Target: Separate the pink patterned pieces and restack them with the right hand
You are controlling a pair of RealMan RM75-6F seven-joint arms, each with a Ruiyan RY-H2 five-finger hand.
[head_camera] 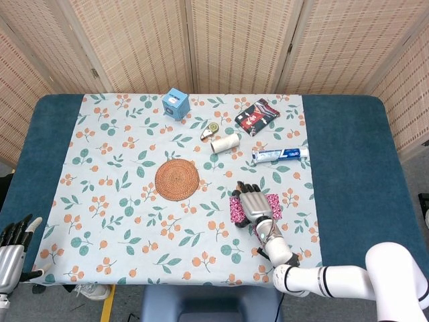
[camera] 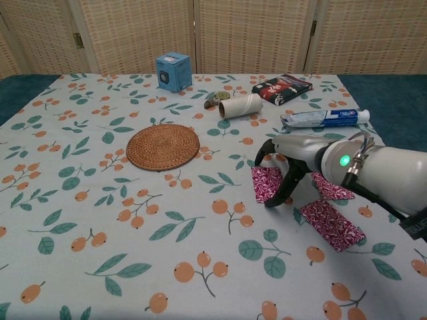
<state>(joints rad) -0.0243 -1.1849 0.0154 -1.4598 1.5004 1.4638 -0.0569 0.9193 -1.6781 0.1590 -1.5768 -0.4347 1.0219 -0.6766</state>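
Note:
Three pink patterned pieces lie flat and apart on the floral cloth in the chest view: a left one (camera: pixel 265 183), a right one (camera: pixel 331 187) and a nearer one (camera: pixel 331 225). My right hand (camera: pixel 293 163) arches over the left piece with its fingers spread downward. Its thumb is at that piece's near edge and its fingertips at the far edge, and it holds nothing. From the head camera the right hand (head_camera: pixel 255 205) covers the gap between the left piece (head_camera: pixel 234 209) and the right piece (head_camera: pixel 275 203). My left hand (head_camera: pixel 13 243) hangs off the table's near left corner, fingers extended and empty.
A round woven coaster (camera: pixel 163 147) lies left of the pieces. Further back are a blue box (camera: pixel 173 71), a cardboard roll (camera: pixel 241 105), a small round object (camera: pixel 216 98), a dark red packet (camera: pixel 282 89) and a toothpaste tube (camera: pixel 324 119).

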